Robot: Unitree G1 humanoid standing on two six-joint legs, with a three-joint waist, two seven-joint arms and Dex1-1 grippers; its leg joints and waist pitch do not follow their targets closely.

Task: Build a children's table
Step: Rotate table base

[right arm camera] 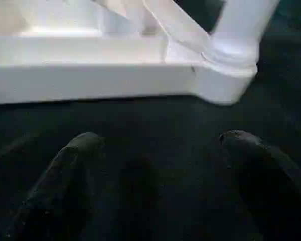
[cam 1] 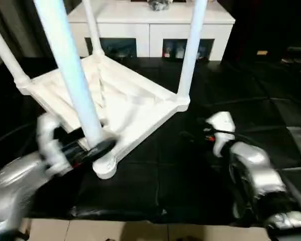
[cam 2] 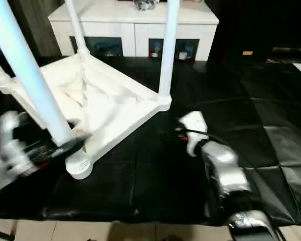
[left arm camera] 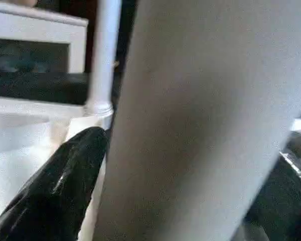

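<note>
The children's table (cam 1: pixel 125 108) lies upside down on a black, faintly creased sheet (cam 1: pixel 190 170) spread over a work table, its square white plastic top flat on the sheet and its ribbed underside facing up. Round, smooth white legs stand in the rounded corner sockets: the nearest leg (cam 1: pixel 72 80) rises thick and tube-like from the socket at about 7 o'clock of the top, another leg (cam 1: pixel 190 50) stands at the 3 o'clock corner, and two more at the far and left corners.

The left gripper (cam 1: pixel 93 149) has its glossy black fingers (left arm camera: pixel 60 186) spread around the base of the nearest leg, one finger lying against the leg's side; whether it presses is unclear. The right gripper (right arm camera: pixel 160 165) hovers low over the sheet at about 4 o'clock of the table, its two rounded black fingers wide apart and empty, pointing at the 3 o'clock corner socket (right arm camera: pixel 231 65).

Beyond the table, at 12 o'clock, stands a low white cabinet (cam 1: pixel 150 30) with dark glass openings
</note>
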